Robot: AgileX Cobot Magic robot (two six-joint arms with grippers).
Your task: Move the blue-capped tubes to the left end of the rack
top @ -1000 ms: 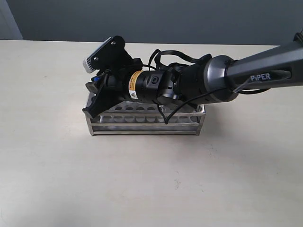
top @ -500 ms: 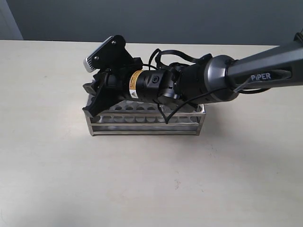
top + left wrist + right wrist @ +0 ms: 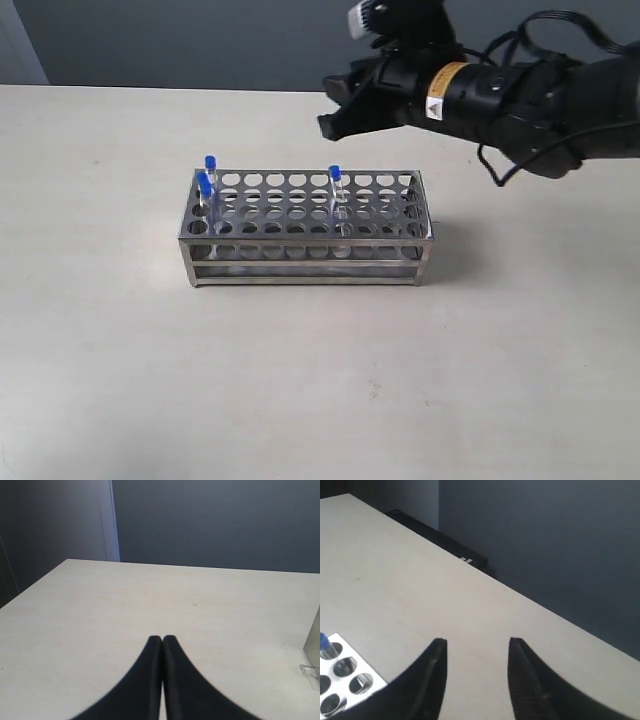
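Currently, one blue-capped tube (image 3: 335,174) stands upright mid-rack, at 6 o'clock from the right gripper (image 3: 331,108), which hovers farther back with jaws spread and empty. Two tubes (image 3: 203,184) occupy the left end of the rack (image 3: 300,268). The left gripper (image 3: 162,640) is pressed closed.

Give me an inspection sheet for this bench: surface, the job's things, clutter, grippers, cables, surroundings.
Surface: pale table, bare around the rack.
Job's things: steel rack upright; nearer left-end tube and farther left-end tube in holes at its left end; mid-rack tube stands about midway along.
Clutter: nothing seen.
Grippers: right gripper open, empty, raised behind the rack; left gripper shut, empty, over bare table.
Cables: black cables loop along the right arm, off the rack.
Surroundings: dark wall behind the table.
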